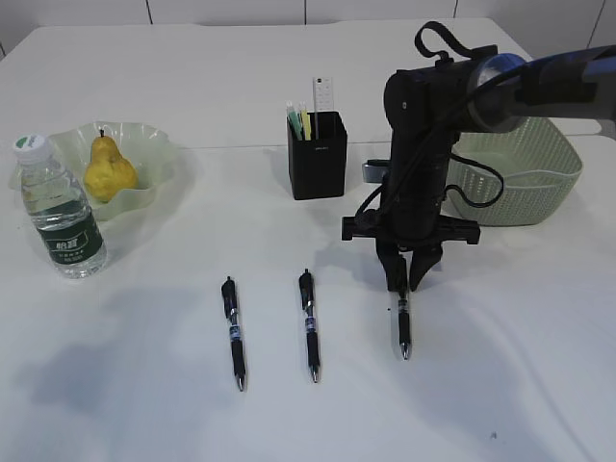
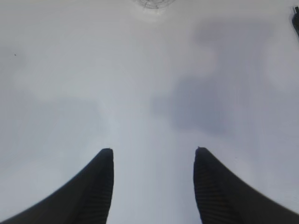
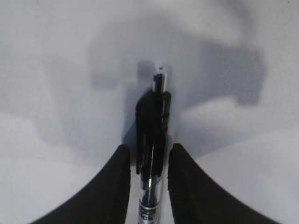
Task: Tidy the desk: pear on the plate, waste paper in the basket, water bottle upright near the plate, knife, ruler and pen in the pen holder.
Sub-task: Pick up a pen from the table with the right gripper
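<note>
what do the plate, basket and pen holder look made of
Plate: likely translucent pale green plastic or glass; the table shows through its wavy rim. Basket: matte sage plastic, moulded lattice. Pen holder: black, opaque, dull; probably plastic.

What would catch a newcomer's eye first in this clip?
The black right arm dominates, standing over the table right of centre with its right gripper straddling the rightmost pen, jaws close on either side of the barrel. Two more pens, the middle pen and the left pen, lie in a row to its left. At far left, the yellow pear sits on the plate.
</note>
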